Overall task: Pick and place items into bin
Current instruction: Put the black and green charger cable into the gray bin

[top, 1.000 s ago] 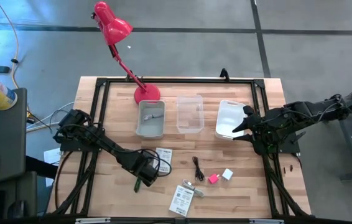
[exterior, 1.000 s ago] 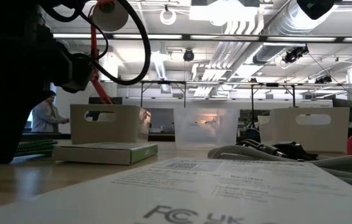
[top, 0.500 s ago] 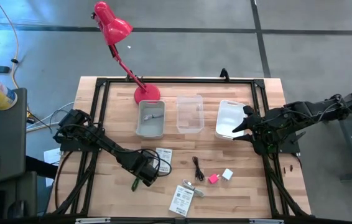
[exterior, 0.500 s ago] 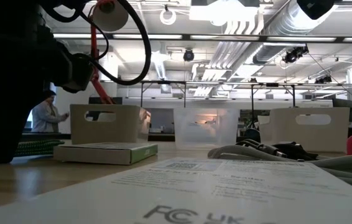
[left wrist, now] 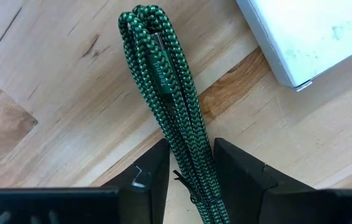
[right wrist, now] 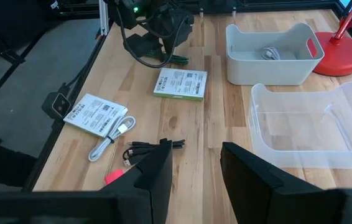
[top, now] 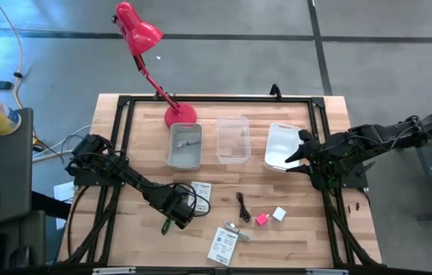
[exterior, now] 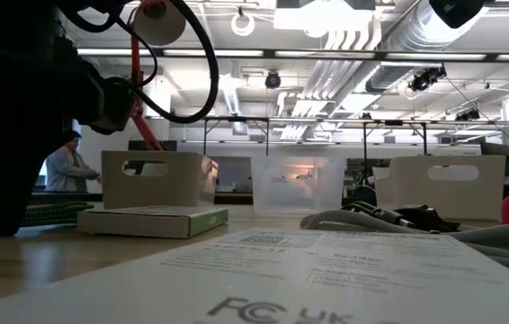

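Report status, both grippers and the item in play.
Left gripper low on the table, fingers either side of the green braided cord. Right gripper open, empty, beside the white bin. Nothing in the way.

braided green cord (left wrist: 163, 81), matt wooden table (left wrist: 51, 106)

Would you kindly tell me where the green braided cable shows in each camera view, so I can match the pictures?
High view: the green braided cable lies at the left claw, lower left of centre.
Low view: far left edge.
Left wrist view: centre, between the fingers.
Right wrist view: top centre.
Shared landmark: the flat white box beside it.
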Robot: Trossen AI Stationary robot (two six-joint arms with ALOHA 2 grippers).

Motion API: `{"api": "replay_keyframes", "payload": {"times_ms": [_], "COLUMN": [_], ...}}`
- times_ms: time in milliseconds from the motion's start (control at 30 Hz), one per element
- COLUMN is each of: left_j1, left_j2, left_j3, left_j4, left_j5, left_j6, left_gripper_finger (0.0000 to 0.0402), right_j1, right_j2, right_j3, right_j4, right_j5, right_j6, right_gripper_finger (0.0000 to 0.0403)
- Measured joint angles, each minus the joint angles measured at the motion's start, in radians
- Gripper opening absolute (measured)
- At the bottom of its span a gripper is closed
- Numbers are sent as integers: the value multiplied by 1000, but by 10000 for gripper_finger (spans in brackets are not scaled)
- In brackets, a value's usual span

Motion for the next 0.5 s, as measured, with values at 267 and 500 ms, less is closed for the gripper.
{"api": "replay_keyframes", "payload": {"times_ms": [267, 500], "left_j1": [0, 0], "left_j2": [2, 2], "left_j3": [30, 94], "left_j4": [-19, -140], "left_j5": [0, -17], "left_j6": [30, 53], "left_gripper_finger": [110, 110], "right_j1": [0, 0], "right_j2": [0, 0], "right_j3": [0, 0], "right_j4": [0, 0], "right_j5": [1, 23], "right_j6": [0, 0], "right_gripper_finger": [128, 128]}}
